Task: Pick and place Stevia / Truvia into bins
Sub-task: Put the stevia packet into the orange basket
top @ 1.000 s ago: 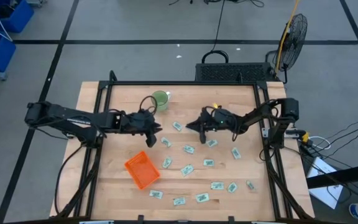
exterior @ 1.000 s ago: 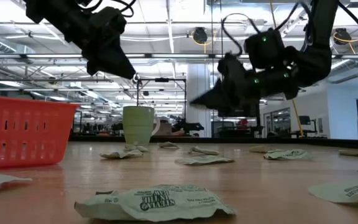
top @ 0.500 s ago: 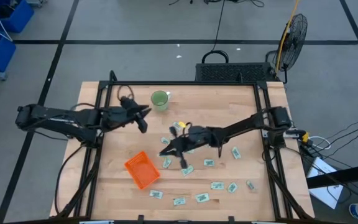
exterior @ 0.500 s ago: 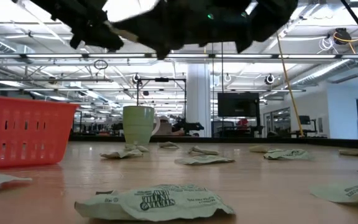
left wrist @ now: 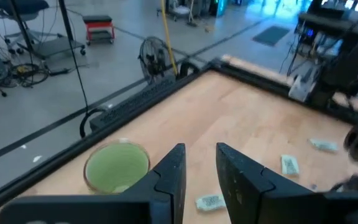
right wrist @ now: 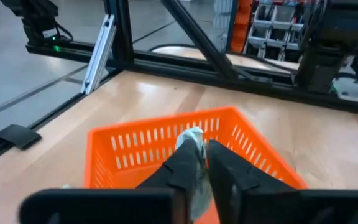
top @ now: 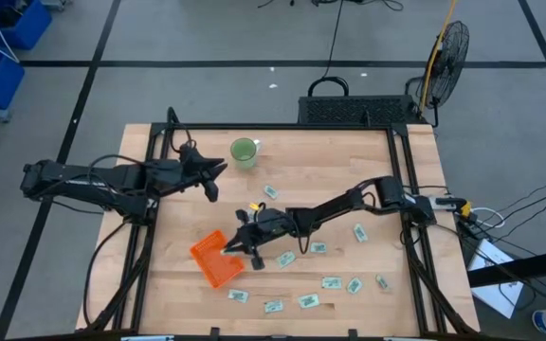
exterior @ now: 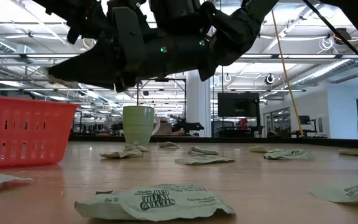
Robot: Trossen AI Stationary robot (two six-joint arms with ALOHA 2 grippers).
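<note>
We saw the right gripper pinching a Stevia sachet right at the edge of the orange tray, stretched low across the table. The left gripper hovered near the green cup, its fingers slightly parted around nothing, while more sachets lay scattered over the wood.

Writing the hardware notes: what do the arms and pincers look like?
Both arms are dark, slim and multi-jointed, with loose black cables. The left pincer and right pincer each end in two flat, black, tapering fingers. A small green light glows on the right arm.
</note>
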